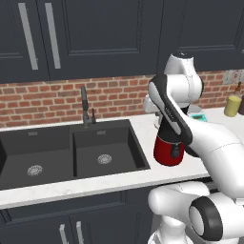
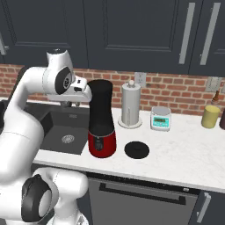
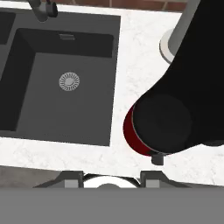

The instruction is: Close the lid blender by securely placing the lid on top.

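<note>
Lid point(image 2: 136, 150) flat on tabletop point(image 2: 184, 149), just beside blender point(image 2: 101, 125) at its 3 o'clock, uncapped. Pincer point(image 2: 83, 93) high at jar's 9 o'clock, empty; opening width can't tell. Sink point(image 3: 61, 83) beyond.

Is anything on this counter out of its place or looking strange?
Only the lid: it lies flat on the counter, beside the blender, not on the jar. Nothing looks spilled, tipped or broken.
</note>
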Motion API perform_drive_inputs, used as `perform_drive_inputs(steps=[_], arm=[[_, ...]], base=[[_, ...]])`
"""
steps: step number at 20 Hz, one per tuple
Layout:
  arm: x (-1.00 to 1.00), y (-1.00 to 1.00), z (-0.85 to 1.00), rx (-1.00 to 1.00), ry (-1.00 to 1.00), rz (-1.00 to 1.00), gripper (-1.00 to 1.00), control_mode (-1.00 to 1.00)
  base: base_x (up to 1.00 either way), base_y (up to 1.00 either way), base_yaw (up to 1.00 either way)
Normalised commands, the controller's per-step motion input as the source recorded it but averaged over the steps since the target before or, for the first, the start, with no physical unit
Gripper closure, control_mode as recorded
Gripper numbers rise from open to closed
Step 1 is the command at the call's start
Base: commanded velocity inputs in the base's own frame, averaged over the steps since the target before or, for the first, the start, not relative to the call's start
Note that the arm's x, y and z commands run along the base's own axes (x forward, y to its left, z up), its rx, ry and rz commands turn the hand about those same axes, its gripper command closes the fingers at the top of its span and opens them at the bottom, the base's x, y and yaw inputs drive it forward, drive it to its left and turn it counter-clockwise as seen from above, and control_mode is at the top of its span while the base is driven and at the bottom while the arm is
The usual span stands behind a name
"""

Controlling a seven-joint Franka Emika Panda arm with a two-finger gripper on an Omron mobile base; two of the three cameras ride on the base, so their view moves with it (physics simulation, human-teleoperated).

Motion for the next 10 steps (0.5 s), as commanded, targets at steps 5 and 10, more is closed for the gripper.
perform_drive_inputs(steps=[5,10], arm=[[-0.43,-0.05,0.00,0.01,-0.06,0.00,-1.00,-1.00],[-1.00,-0.67,-0.05,0.15,-0.18,-0.18,-1.00,-1.00]], base=[[0.00,0.00,0.00],[0.00,0.00,0.00]])
